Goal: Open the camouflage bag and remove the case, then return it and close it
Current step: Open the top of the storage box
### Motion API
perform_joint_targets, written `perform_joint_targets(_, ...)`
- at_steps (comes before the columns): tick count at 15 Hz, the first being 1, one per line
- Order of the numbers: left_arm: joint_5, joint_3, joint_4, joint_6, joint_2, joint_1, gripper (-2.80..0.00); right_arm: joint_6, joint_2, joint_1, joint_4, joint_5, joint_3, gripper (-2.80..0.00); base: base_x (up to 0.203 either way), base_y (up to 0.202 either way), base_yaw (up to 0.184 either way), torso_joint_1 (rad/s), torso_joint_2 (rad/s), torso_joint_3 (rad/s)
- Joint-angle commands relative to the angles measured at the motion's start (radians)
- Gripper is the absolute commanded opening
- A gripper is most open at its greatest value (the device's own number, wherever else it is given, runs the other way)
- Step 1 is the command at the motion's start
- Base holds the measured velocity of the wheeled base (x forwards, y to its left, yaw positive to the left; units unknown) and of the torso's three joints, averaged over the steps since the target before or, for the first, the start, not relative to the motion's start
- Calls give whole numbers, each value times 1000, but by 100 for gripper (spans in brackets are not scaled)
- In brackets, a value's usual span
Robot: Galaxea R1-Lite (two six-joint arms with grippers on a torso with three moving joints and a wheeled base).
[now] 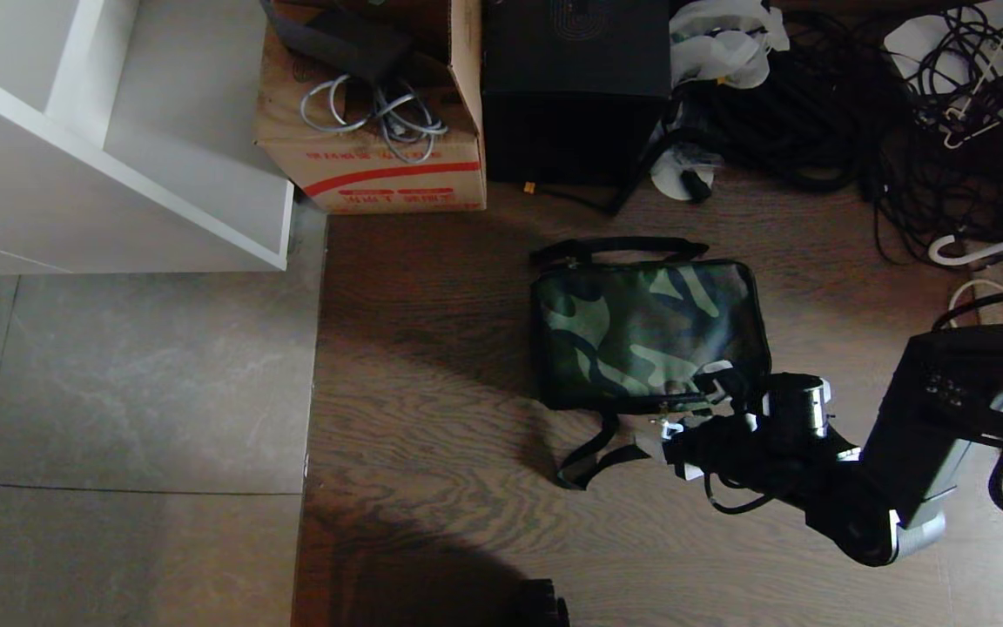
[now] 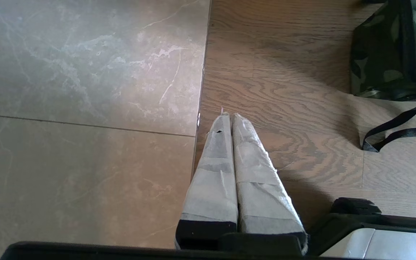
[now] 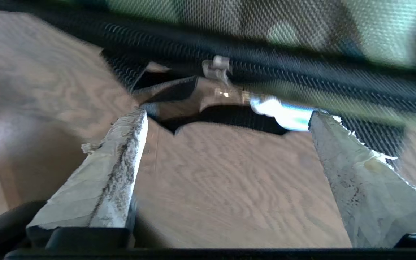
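On wood floor [image 1: 432, 366]: camouflage bag [image 1: 641, 331] zipped; right pincer [image 3: 226, 119] spread nr zipper; left pincer [image 2: 228, 116] pressed together.

R arm reaches in low from the right, black w/ silver wrist; right gripper [image 3: 226, 119] w/ taped fingers [image 3: 121, 144] spread wide, holding nothing. Left gripper [image 2: 228, 117] parked, taped fingers pressed together, pointing down.

A: What is the left wrist view showing?
B: The left gripper [image 2: 231, 116] is hanging over the seam where grey tile [image 2: 85, 108] is meeting wood floor [image 2: 284, 90], its taped fingers [image 2: 213, 173] pressing together with nothing between them.
A: Anything else?
B: A corner of the camouflage bag [image 2: 385, 54] is lying well apart, its black strap [image 2: 395, 130] trailing on the wood.
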Motion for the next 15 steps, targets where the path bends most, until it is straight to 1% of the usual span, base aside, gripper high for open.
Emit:
perform_joint_targets(1,0,11,0,-1,0,0,-280,7,45,5,0,-1,-41,0,0,0,0,0,0,0)
perform_joint_targets(3,0,11,-1,-1,0,0,-280,13,55,12,-2,-1,-56,0,0,0,0,0,0,0)
perform_joint_targets(4,0,11,-1,-1,0,0,-280,14,73,22,-11,-8,-84,0,0,0,0,0,0,0)
perform_joint_targets(7,0,11,0,-1,0,0,-280,16,105,32,-63,-15,-84,0,0,0,0,0,0,0)
perform_joint_targets(11,0,11,0,-1,0,0,-280,16,112,32,-71,-15,-88,0,0,0,0,0,0,0)
perform_joint_targets(12,0,11,0,-1,0,0,-280,16,113,32,-71,-19,-89,-113,0,0,0,0,0,0)
perform_joint_targets(13,0,11,-2,-1,0,0,-280,15,122,32,-71,-38,-93,-280,0,0,0,0,0,0)
perform_joint_targets(15,0,11,0,-1,0,0,-280,10,134,33,-71,-65,-107,-280,0,0,0,0,0,0)
